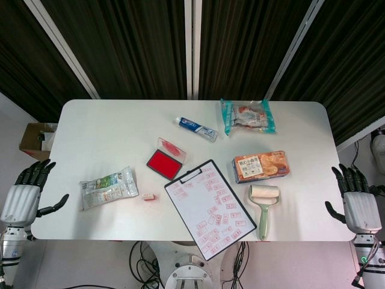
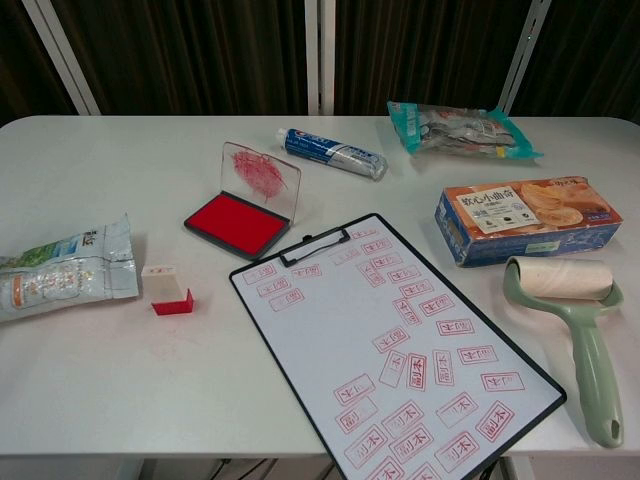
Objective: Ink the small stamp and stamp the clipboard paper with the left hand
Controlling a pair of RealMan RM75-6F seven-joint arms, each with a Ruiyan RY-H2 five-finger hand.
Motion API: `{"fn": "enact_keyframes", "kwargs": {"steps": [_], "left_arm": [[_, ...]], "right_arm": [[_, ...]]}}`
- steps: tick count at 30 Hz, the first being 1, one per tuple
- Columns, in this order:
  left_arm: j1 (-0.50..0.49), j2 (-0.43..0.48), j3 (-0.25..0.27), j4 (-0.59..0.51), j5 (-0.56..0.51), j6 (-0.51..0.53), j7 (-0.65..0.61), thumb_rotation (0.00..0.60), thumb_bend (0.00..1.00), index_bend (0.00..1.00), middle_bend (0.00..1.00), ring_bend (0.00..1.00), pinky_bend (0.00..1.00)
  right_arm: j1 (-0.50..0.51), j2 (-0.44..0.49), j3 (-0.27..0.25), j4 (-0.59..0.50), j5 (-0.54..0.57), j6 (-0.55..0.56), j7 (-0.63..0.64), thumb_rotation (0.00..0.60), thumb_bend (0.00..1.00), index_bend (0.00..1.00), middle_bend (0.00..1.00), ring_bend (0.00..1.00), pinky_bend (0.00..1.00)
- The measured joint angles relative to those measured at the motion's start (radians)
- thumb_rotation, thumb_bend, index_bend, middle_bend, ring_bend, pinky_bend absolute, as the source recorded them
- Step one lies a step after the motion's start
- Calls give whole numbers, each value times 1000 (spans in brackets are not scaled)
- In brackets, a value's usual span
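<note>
The small stamp (image 1: pixel 148 196) (image 2: pixel 168 288), white with a red base, stands on the white table left of the clipboard. The clipboard (image 1: pixel 209 207) (image 2: pixel 393 345) lies tilted at the front middle; its paper carries several red stamp marks. The red ink pad (image 1: pixel 163 163) (image 2: pixel 235 222) lies open behind the stamp, its clear lid raised. My left hand (image 1: pixel 24 195) hangs off the table's left edge, fingers spread, holding nothing. My right hand (image 1: pixel 357 201) hangs off the right edge, likewise spread and empty. Neither hand shows in the chest view.
A snack bag (image 1: pixel 108 187) (image 2: pixel 60 268) lies left of the stamp. A toothpaste tube (image 1: pixel 197 129) (image 2: pixel 335 153) and a plastic packet (image 1: pixel 247 115) (image 2: pixel 460 130) lie at the back. An orange biscuit box (image 1: pixel 260 166) (image 2: pixel 527 218) and a green lint roller (image 1: pixel 263 208) (image 2: pixel 578 320) lie right of the clipboard.
</note>
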Motion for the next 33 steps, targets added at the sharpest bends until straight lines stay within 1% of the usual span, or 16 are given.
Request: {"fn": "enact_keyframes", "kwargs": {"steps": [8, 9, 10, 11, 12, 13, 14, 15, 16, 18, 19, 21, 24, 27, 30, 33], "left_arm": [[-3, 20, 1, -17, 12, 1, -11, 119, 188, 102, 88, 79, 171], [-3, 22, 2, -21, 15, 1, -10, 133, 188, 102, 88, 79, 171], [-4, 25, 2, -27, 19, 3, -10, 162, 189, 102, 88, 79, 171], [-5, 27, 3, -33, 24, 4, -11, 211, 191, 102, 88, 79, 172], [-7, 29, 3, -39, 29, 5, -14, 297, 194, 102, 88, 81, 183], [-9, 31, 4, -45, 37, 6, -18, 408, 196, 104, 91, 99, 221], [-10, 33, 5, -50, 44, 6, -21, 479, 199, 112, 103, 132, 275], [-12, 34, 7, -54, 53, 8, -21, 556, 202, 140, 143, 230, 410], [-14, 33, 8, -59, 67, 13, -21, 598, 206, 186, 210, 390, 587], [-19, 27, 10, -59, 94, 23, -18, 600, 210, 286, 349, 722, 879], [-25, 22, 15, -58, 117, 24, -16, 600, 211, 320, 399, 845, 958], [-37, 14, 27, -62, 149, 11, -8, 600, 212, 342, 443, 945, 1000], [-63, -3, 39, -84, 166, -43, 18, 600, 212, 352, 476, 979, 1000], [-89, -45, 42, -118, 155, -106, 54, 600, 212, 355, 478, 989, 1000], [-112, -104, 31, -134, 108, -162, 103, 600, 214, 369, 442, 990, 1000], [-132, -153, 14, -141, 35, -218, 179, 600, 235, 380, 414, 990, 1000]], "right_arm": [[-8, -11, -3, 27, 1, 5, 26, 600, 186, 0, 0, 0, 0], [-9, -11, -3, 29, 1, 8, 27, 600, 186, 0, 0, 0, 0], [-10, -11, -3, 30, 1, 10, 28, 600, 186, 0, 0, 0, 0], [-10, -10, -1, 31, 1, 11, 29, 600, 185, 0, 0, 0, 0], [-11, -9, 0, 30, 2, 13, 29, 600, 185, 0, 0, 0, 0], [-10, -7, 2, 30, 3, 13, 29, 600, 185, 0, 0, 0, 0], [-10, -7, 3, 30, 4, 13, 27, 600, 185, 0, 0, 0, 0], [-9, -5, 5, 29, 5, 11, 25, 600, 185, 0, 0, 0, 0], [-8, -5, 5, 29, 6, 10, 23, 600, 185, 0, 0, 0, 0], [-6, -3, 7, 27, 8, 6, 19, 600, 185, 0, 0, 0, 0], [-5, -2, 8, 27, 9, 5, 18, 600, 186, 0, 0, 0, 0], [-2, 0, 9, 25, 10, 0, 17, 600, 185, 0, 0, 0, 0], [0, 5, 8, 17, 7, -2, 17, 600, 186, 0, 0, 0, 0], [-3, 10, 3, 13, 2, 1, 16, 600, 185, 0, 0, 0, 0], [-10, 14, 1, 11, 0, 11, 23, 600, 186, 0, 0, 0, 0], [-20, 19, -1, 9, 0, 22, 30, 600, 189, 0, 0, 0, 0]]}}
